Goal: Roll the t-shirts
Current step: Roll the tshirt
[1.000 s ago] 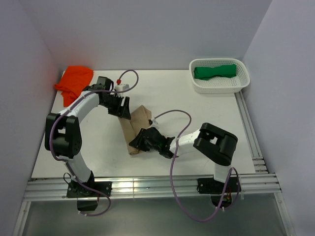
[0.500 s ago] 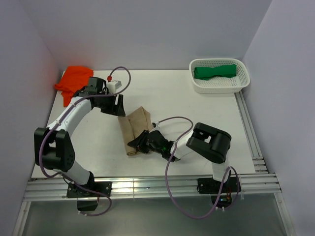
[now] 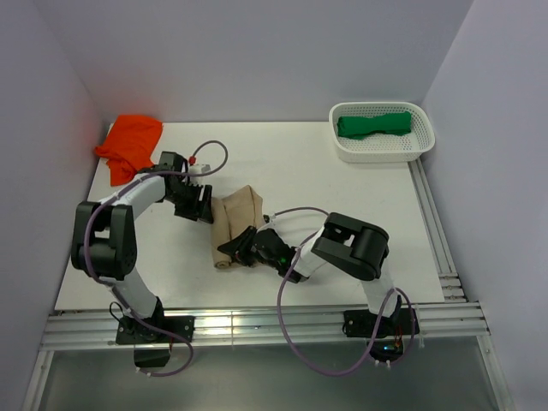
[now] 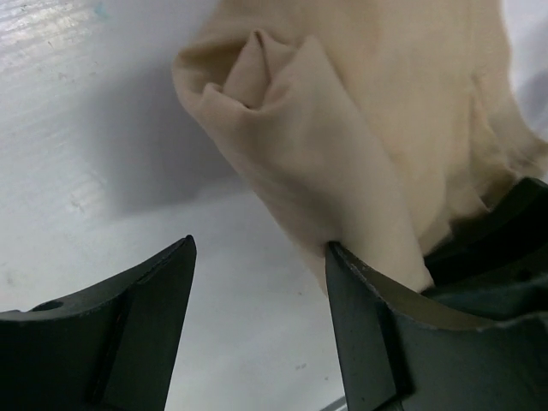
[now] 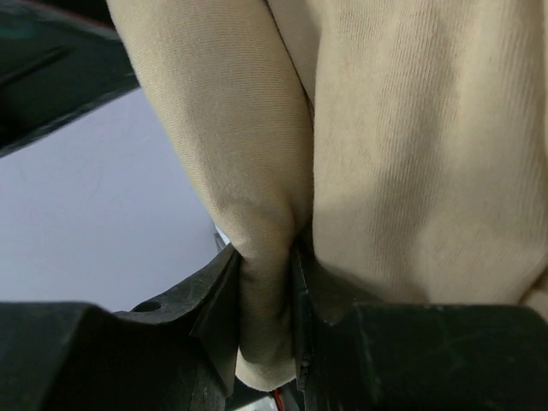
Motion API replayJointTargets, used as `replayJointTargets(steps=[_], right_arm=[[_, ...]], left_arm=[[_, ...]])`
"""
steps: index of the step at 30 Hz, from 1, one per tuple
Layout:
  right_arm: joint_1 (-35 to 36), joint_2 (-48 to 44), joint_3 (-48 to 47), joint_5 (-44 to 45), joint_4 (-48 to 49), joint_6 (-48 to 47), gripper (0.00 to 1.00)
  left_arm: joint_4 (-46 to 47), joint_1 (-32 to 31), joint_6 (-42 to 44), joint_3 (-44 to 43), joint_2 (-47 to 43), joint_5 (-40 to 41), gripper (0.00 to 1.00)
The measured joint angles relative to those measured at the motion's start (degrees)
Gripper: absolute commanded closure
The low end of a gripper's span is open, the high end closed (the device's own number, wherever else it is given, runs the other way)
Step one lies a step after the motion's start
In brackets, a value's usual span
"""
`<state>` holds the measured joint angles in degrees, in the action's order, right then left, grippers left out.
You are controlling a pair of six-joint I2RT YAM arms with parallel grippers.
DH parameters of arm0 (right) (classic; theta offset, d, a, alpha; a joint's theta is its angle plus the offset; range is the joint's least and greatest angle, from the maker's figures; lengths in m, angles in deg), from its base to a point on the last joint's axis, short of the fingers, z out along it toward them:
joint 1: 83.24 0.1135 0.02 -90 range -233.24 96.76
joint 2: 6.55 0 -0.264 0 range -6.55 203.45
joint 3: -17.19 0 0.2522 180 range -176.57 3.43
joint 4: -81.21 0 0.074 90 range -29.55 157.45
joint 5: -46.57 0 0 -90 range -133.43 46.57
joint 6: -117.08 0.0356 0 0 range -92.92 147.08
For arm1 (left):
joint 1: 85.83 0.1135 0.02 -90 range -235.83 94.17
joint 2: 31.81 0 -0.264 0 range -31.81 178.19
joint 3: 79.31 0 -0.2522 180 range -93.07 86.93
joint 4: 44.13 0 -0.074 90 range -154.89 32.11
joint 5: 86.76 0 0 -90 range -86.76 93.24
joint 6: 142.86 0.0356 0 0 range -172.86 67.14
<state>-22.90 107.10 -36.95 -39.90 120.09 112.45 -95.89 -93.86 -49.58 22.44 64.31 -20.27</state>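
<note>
OCCLUDED AND CROPPED REGIONS

Top external view: near end of tan t-shirt (image 3: 233, 218) covered by right gripper (image 3: 243, 248). Fingertips there too small and dark to separate. Left edge of the cloth partly masked by left gripper (image 3: 199, 205).

Left wrist view: cloth cropped at top and right edges. Lower right portion blocked by dark part (image 4: 501, 240), identity not determinable.

Right wrist view: cloth cropped at top and right. End of pinched fold visible between fingers (image 5: 218, 295). Blurred dark shape (image 5: 51, 77) at upper left, not identifiable.
</note>
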Motion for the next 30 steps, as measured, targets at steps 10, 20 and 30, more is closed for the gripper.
replayJointTargets(steps=[10, 20, 30], right_arm=[[0.00, 1.75, -1.64, 0.28, 0.81, 0.79, 0.68], [0.00, 2.14, -1.84, 0.28, 0.94, 1.68, 0.69], [0.00, 2.67, -2.71, 0.26, 0.63, 1.79, 0.68]], left_arm=[[1.51, 0.07, 0.04, -1.46, 7.39, 0.57, 0.36], [-0.13, 0.04, -0.02, -2.49, 2.93, -4.48, 0.32], [1.09, -0.59, -1.73, -4.02, 6.36, -5.99, 0.35]])
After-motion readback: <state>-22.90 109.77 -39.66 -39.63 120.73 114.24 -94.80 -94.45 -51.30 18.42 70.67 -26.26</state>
